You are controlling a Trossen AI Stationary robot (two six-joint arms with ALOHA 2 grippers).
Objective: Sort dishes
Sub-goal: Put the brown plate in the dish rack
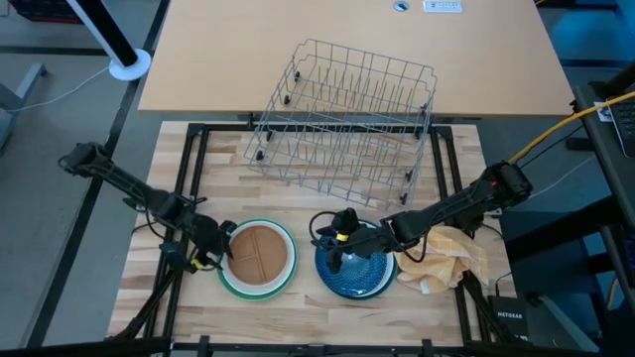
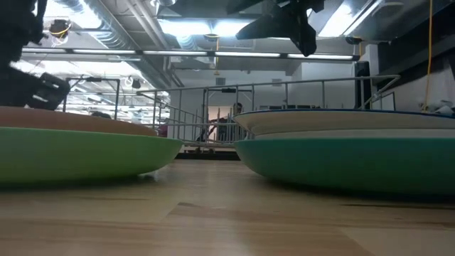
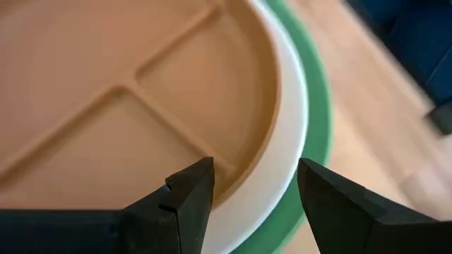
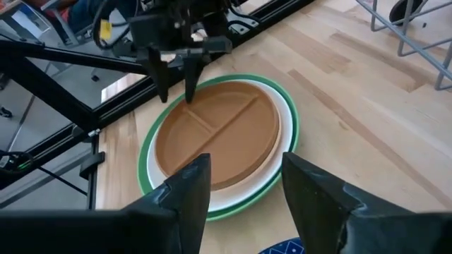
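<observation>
Dishes sit in two stacks near the front edge of the wooden tabletop (image 1: 298, 188). On the left, a brown divided plate (image 1: 261, 254) lies on a white plate (image 4: 281, 144), which rests in a larger green plate (image 1: 230, 285). On the right, a teal-blue plate (image 1: 359, 278) carries the second stack, with a white one showing between its layers from table height.

Left claw (image 1: 224, 250) is down at the left edge of the brown plate, fingers (image 3: 191, 201) spread apart and straddling the rims of the brown and white plates; whether they touch the rims I cannot tell, and nothing is clamped. Right claw (image 1: 337, 243) hangs above the teal-blue stack, its fingers (image 4: 189, 187) likewise wide apart and holding nothing.

Behind the stacks a grey wire rack (image 1: 342, 114) stands tilted, and a yellow checked cloth (image 1: 446, 258) lies bunched just right of the teal-blue plate
</observation>
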